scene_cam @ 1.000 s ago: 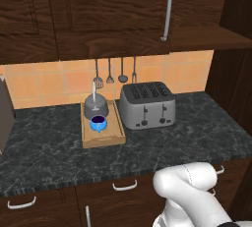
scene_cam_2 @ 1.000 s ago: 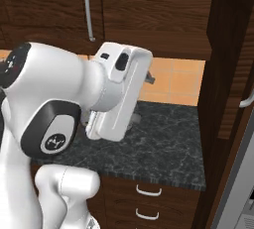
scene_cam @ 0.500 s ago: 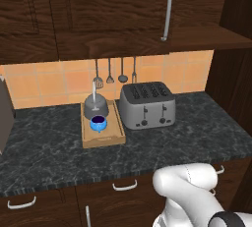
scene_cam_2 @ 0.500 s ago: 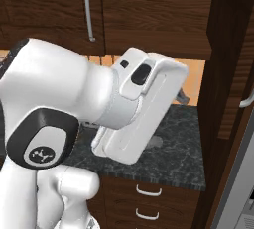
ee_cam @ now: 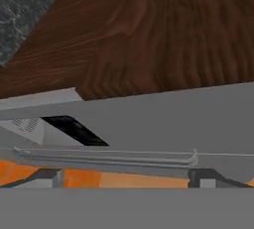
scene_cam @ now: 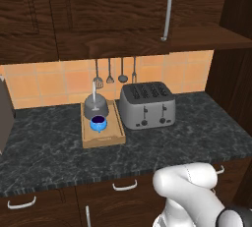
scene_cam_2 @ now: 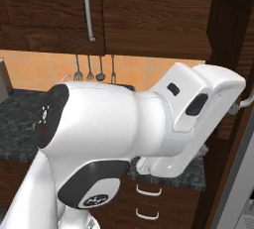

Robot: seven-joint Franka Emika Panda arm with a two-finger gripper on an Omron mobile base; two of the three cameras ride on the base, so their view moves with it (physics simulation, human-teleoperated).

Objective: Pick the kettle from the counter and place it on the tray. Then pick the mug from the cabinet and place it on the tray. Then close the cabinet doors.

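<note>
Evidently the step: kettle and mug sat on the tray, so shutting the cabinet doors was what remained.
How to do it well: probably press flat on the swung-out door's face near its free edge, push in a slow arc about the hinge, and keep the elbow away from the toaster.
Cabinet [scene_cam: 98,19]: one, dark wood, above the counter.
Cabinet doors [scene_cam_2: 230,34]: two; one stood out edge-on at the right, the other looked shut.
Counter [scene_cam: 187,137]: one dark marbled top.
Toaster [scene_cam: 146,105]: one, just right of the tray.
Tray [scene_cam: 103,136]: one, on the counter under the cabinet.
Gripper [ee_cam: 126,181]: one; jaws wide apart, nothing between them, facing brown wood with a pale grey bar across; whether that was the door handle could not be told.
Kettle [scene_cam: 95,107]: one, at the tray's back.
Mug [scene_cam: 98,122]: one, blue, just in front of the kettle.
Hanging utensils [scene_cam: 109,73]: four, on the tiled wall.
</note>
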